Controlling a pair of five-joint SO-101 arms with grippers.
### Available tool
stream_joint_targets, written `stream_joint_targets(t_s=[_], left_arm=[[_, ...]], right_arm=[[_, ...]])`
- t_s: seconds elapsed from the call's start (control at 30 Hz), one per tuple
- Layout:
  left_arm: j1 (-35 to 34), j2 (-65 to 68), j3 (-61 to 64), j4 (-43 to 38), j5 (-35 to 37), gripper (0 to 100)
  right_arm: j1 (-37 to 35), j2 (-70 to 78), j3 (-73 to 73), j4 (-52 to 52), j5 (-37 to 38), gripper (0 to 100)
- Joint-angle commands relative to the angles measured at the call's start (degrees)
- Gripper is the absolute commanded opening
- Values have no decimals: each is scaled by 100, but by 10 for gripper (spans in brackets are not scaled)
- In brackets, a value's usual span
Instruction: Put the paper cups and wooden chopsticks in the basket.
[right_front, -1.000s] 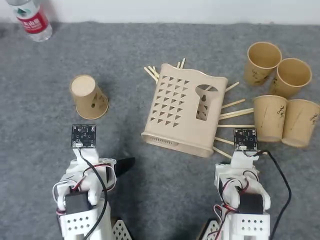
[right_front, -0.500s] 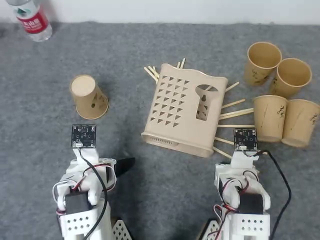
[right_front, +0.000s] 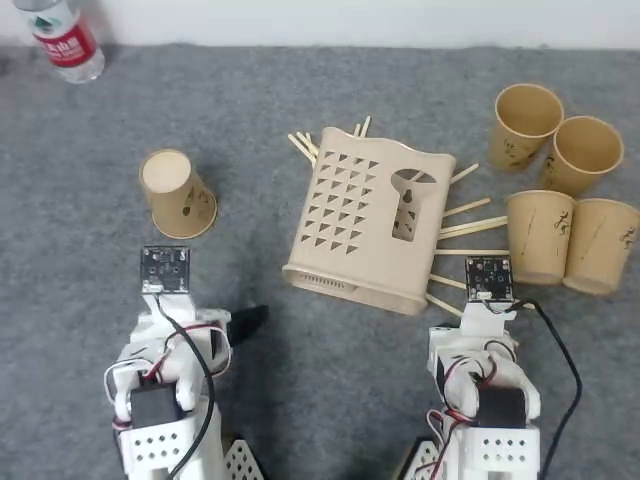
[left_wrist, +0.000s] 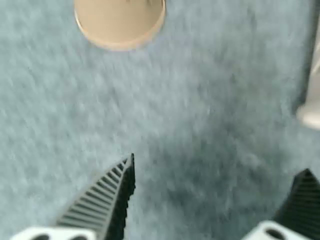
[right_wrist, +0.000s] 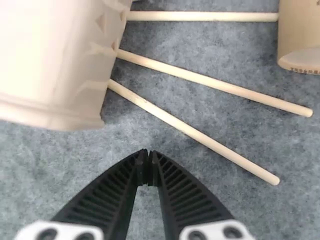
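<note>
High view shows the basket (right_front: 370, 225) lying flat on the grey desk (right_front: 330, 400), its cut-out wall facing up, ahead of and between the two arms. From under it poke chopsticks (right_front: 468, 229): a few at its far corner, more fanned out along the side toward the right arm. Beyond those, four cups (right_front: 541, 236) sit in a tight cluster. The two farther ones show open mouths and the two nearer ones show their sides. A lone cup (right_front: 178, 193) sits well apart on the other side of the basket, ahead of the left arm, with its base toward the camera. A bottle (right_front: 62, 38) stands at the desk's far corner.

The left hand (left_wrist: 215, 197) hangs over bare desk with its fingers spread wide, holding nothing. The lone cup's edge is ahead of it. The right hand (right_wrist: 148, 167) has its fingertips pressed together and is empty, just short of the nearest chopstick. The basket's edge and three chopsticks are close ahead.
</note>
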Motion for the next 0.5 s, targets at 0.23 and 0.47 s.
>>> stream_joint_targets(t_s=[0.23,0.47], left_arm=[[-26,-53,-22,-114,-44,453],[-26,-44,-22,-105,-35,376]], right_arm=[[-22,-75,105,-954,-18,9],[101,-66,105,-848,-18,9]])
